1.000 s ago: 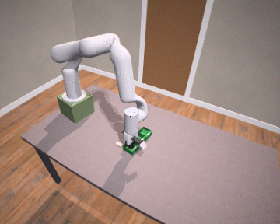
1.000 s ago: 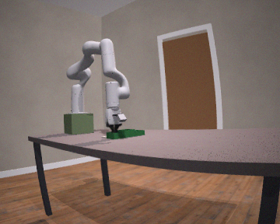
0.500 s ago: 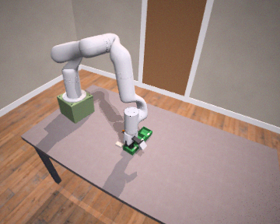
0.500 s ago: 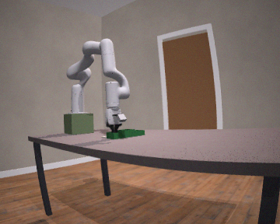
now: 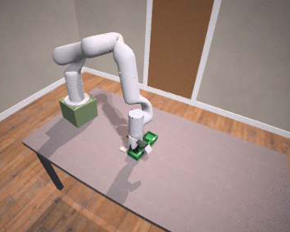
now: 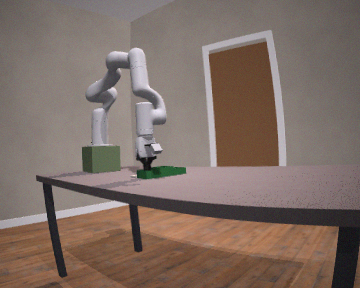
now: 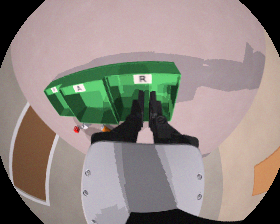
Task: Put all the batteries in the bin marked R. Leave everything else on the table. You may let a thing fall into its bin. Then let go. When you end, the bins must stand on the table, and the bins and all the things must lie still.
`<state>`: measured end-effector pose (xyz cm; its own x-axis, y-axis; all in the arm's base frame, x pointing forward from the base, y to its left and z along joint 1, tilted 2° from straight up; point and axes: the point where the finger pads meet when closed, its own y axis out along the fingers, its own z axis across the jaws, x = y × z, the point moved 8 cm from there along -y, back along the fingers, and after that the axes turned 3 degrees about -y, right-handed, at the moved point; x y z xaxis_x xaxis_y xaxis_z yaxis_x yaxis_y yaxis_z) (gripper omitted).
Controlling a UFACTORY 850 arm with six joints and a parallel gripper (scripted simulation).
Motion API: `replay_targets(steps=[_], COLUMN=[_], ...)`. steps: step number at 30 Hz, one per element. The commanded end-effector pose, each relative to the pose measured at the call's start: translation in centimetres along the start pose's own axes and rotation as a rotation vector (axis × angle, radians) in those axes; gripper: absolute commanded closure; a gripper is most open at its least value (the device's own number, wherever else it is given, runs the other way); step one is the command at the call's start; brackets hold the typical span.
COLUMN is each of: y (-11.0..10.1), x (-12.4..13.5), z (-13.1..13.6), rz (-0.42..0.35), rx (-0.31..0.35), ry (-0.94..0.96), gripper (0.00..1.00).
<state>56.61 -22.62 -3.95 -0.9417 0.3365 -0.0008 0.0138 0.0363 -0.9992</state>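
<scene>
Three green bins (image 7: 114,92) are seen side by side; the gripper (image 7: 145,106) is held closed, empty, directly above them.

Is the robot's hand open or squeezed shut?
Shut. In the wrist view the hand's two dark fingers stand almost together above the green bins. Whether something thin is pinched between them cannot be told.
</scene>
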Motion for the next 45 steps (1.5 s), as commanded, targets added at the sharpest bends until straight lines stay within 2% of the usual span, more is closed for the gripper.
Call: replay_targets(steps=[1, 10, 18, 22, 25, 27, 41, 45], y=[-0.6, -1.6, -4.7, -4.7, -4.7, -4.7, -4.7, -4.7], x=[-0.1, -0.1, -0.1, -0.1, 0.0, 0.0, 0.5, 0.5], z=[0.0, 0.0, 0.0, 0.0, -1.5, -1.5, -8.5, -8.5], rz=[0.002, 0.002, 0.002, 0.002, 0.002, 0.002, 0.002, 0.002], rx=[0.0, 0.0, 0.0, 0.0, 0.0, 0.0, 0.0, 0.0], ry=[0.0, 0.0, 0.0, 0.0, 0.0, 0.0, 0.0, 0.0], gripper=[0.93, 0.93, 0.93, 0.93, 0.93, 0.93, 0.93, 0.93])
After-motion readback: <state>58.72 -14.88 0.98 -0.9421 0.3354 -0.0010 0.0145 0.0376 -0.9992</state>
